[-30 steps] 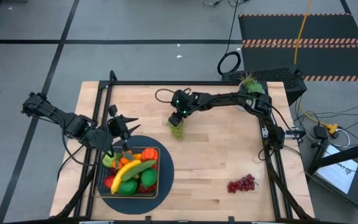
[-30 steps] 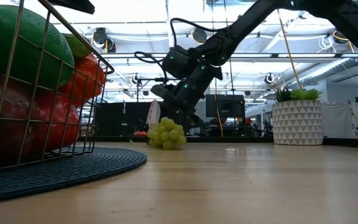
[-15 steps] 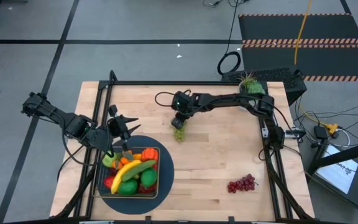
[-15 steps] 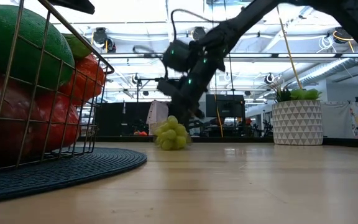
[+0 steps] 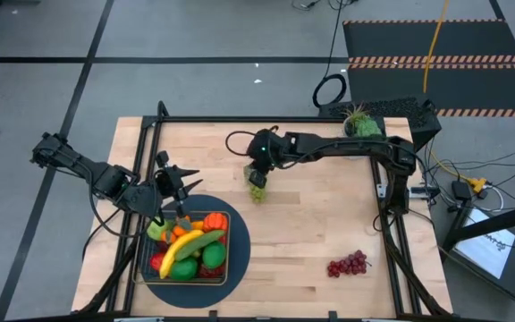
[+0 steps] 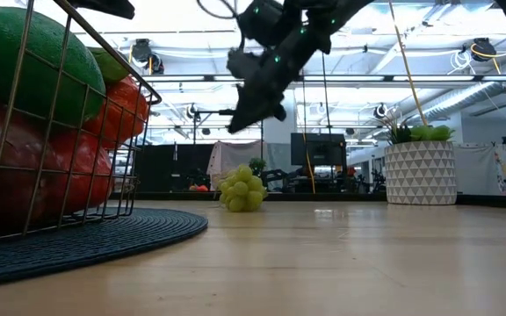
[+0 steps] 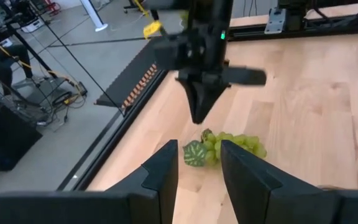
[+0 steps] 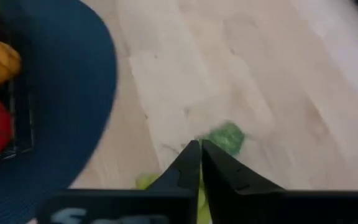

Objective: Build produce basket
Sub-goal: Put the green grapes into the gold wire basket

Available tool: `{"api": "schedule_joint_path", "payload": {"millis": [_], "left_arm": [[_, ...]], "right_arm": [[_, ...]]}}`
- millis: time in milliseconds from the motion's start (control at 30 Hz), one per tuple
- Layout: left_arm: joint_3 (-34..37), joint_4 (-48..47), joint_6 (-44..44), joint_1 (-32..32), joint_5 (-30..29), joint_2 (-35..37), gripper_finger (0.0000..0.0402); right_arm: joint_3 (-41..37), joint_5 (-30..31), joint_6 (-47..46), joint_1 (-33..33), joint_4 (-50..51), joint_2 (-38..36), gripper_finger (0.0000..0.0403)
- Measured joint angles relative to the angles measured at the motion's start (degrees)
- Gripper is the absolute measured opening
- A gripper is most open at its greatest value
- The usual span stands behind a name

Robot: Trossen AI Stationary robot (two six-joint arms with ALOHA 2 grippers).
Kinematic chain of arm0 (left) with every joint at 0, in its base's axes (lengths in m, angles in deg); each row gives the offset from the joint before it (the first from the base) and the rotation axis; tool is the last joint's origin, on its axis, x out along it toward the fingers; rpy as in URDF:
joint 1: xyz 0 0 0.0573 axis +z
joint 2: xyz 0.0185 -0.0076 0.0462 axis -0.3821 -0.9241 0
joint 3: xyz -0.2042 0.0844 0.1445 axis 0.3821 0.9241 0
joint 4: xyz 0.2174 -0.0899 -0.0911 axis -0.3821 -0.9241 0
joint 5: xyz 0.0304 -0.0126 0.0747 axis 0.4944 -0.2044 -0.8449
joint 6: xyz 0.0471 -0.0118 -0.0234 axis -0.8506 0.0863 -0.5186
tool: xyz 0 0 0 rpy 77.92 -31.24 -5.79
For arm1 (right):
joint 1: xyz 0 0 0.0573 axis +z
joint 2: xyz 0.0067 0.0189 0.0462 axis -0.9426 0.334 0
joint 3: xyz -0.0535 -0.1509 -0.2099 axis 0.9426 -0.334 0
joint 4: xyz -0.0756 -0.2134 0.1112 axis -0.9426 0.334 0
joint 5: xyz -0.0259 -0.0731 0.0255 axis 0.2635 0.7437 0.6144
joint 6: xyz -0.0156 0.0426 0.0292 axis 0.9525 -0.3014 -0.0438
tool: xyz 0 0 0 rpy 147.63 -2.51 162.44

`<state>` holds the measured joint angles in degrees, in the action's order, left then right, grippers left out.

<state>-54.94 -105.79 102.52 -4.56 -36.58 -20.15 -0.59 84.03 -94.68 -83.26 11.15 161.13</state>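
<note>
The right tool [image 6: 257, 110] hung pinched together, empty, above the green grapes [image 6: 242, 190] on the desk [image 5: 311, 224]. Regrasping called for parting the fingers and descending squarely over the bunch (its stem end). The left tool [image 5: 179, 179] waited slightly apart.

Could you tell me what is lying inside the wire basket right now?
The basket holds piled produce: a banana, green and red fruit, something orange. Whatever lies beneath the pile is covered.

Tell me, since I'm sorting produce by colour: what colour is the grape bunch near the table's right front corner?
Dark red-purple grapes, seen best in the high view.
</note>
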Motion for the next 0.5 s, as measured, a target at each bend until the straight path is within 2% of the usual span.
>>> {"api": "schedule_joint_path", "payload": {"millis": [167, 333, 500], "left_arm": [[0.0, 2.15, -0.37, 0.09, 0.73, -0.13, 0.0122], [0.0, 2.33, -0.74, 0.63, 1.75, -0.25, 0.0122], [0.0, 2.3, -1.09, 0.75, 1.92, -0.55, 0.0122]], "right_arm": [[-0.07, 0.19, -1.96, -0.39, 2.67, 4.57, 0.0066], [-0.09, 1.07, -2.93, -1.69, -0.05, 9.09, 0.0134], [-0.07, 1.11, -4.31, -2.52, -1.64, 10.38, 0.0171]]}}
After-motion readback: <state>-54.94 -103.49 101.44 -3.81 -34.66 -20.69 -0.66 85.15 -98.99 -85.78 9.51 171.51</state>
